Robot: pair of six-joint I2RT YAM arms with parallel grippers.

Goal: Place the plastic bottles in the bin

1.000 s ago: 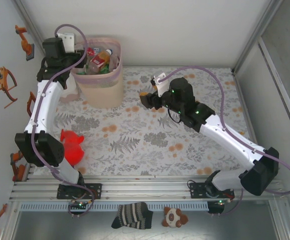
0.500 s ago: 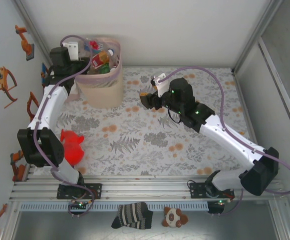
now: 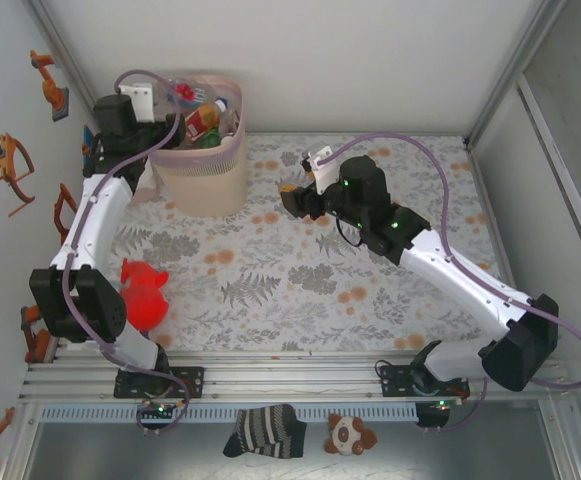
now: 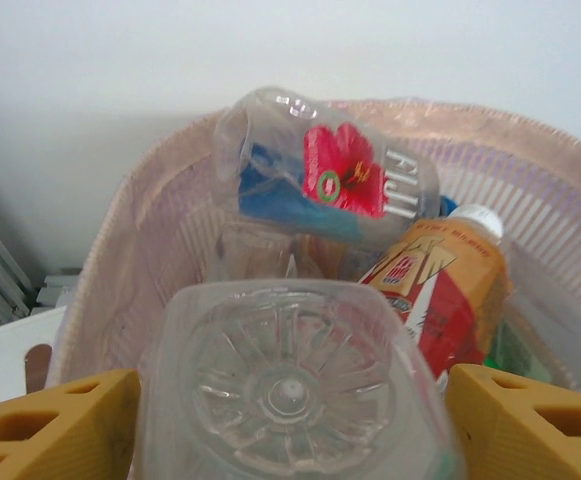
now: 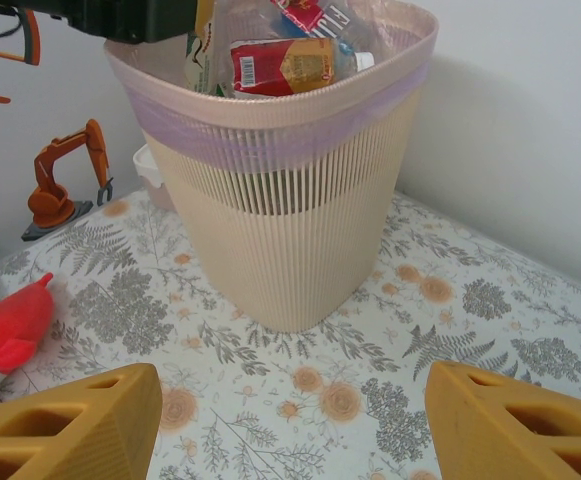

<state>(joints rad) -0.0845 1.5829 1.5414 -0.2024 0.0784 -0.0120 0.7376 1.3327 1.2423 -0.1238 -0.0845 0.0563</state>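
— So, where are the plastic bottles [image 5: 290, 65]?
— Heaped in the bin [image 3: 208, 185], which stands at the far left of the surface [image 3: 300, 290], close to the back wall. A pink liner is folded over its rim. On top lies a clear one with a red flower label [image 4: 342, 178], tilted. Just beside it is an amber one with a red and yellow label [image 4: 440, 295] and a white cap.
— And the left arm [image 3: 88, 220]?
— It's stretched up along the left wall, with the wrist bent over the bin's left rim. From the wrist camera, the left claw [image 4: 290, 418] looks into the bin's mouth. A clear bottle [image 4: 290, 385] sits between its yellow fingers [image 4: 55, 428], base towards the lens. The bottle's sides meet both fingers' inner edges. I cannot tell whether they are squeezing it or only flanking it.
— The right arm [image 3: 450, 265]?
— It reaches from its base out to mid-surface, with the wrist turned towards the bin. The right claw [image 3: 292, 198] hovers near the bin's right side but apart from it. It is spread wide, with nothing between its fingers [image 5: 65, 425].
— Anything else?
— A red plush toy [image 3: 142, 292] lies at the near left of the surface, by the left arm's elbow.
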